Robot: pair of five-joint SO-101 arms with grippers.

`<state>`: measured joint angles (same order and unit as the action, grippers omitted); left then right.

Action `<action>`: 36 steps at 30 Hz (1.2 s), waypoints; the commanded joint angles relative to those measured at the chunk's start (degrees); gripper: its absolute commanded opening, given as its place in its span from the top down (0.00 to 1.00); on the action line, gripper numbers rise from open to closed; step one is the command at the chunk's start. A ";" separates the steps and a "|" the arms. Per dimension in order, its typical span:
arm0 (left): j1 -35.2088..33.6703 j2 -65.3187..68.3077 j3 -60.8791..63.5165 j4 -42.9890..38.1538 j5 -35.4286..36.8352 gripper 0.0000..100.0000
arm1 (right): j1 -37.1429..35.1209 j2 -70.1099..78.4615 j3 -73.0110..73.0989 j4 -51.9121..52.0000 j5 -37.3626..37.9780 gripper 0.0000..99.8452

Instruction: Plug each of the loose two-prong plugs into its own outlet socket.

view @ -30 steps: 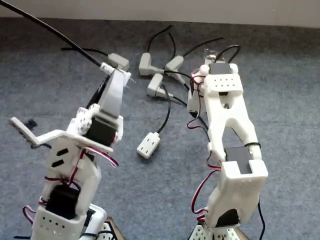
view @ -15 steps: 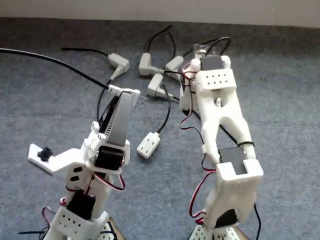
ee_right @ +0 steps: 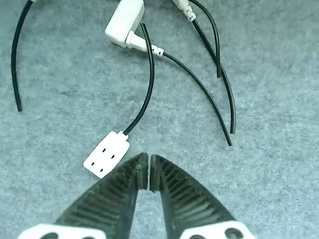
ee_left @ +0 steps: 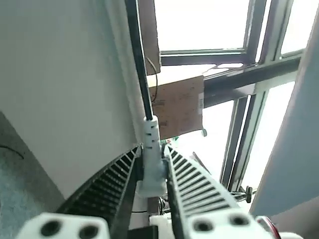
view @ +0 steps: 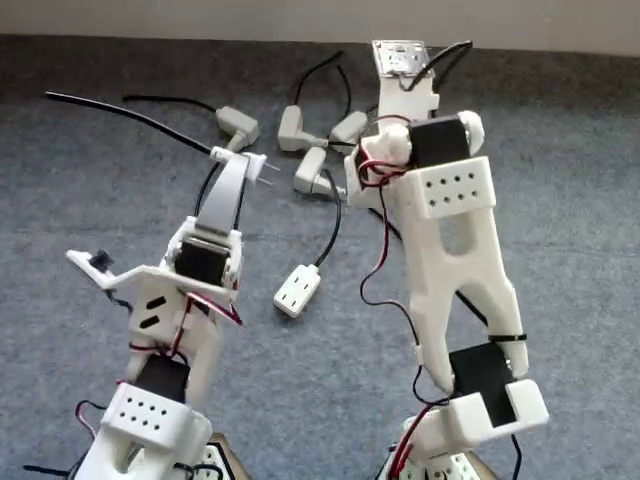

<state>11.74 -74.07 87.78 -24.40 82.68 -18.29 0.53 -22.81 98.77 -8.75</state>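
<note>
The left gripper (view: 243, 162) pinched a white two-prong plug (ee_left: 149, 164) on a black cord between its ribbed black fingers (ee_left: 117, 177). It held the plug up off the grey carpet (view: 560, 200) with the prongs (view: 270, 165) sticking out sideways. The plug was well apart from the white four-slot outlet socket (view: 297, 290), which lay on the carpet between the two arms. The right gripper (ee_right: 149, 167) hung well above the carpet, off to one side of that socket, fingers pressed together with nothing between them. The step in hand looked like bringing plug to socket. Doing it well probably meant turning the wrist first so the prongs faced one pair of slots squarely, then pushing in along a straight line. The socket was loose (only its own black cord tethered it), so it would likely skid or tip under a push, and the right gripper might brace its body. Other pale plugs (view: 310, 170) lay among tangled cords beyond, and the trailing cord was best kept free of them.
</note>
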 commanded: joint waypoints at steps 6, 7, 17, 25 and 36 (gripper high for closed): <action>-0.84 23.96 -12.53 -0.26 3.69 0.99 | -15.43 -13.85 12.09 1.01 10.20 0.98; -0.84 24.92 -12.88 -0.26 4.48 0.99 | -16.31 -14.99 12.97 0.40 10.37 0.98; 3.21 22.55 -10.33 -0.26 5.19 0.99 | -17.80 -14.64 16.31 -9.10 10.37 0.98; 4.26 7.96 -2.77 0.00 4.13 0.99 | -14.20 -7.16 16.13 -14.99 10.37 0.98; 17.36 -5.41 6.02 0.09 -8.62 0.99 | -9.89 -1.36 -0.57 -9.45 10.46 0.98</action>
<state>24.13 -78.20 93.67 -24.40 75.82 -28.75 -1.85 -14.37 87.16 1.27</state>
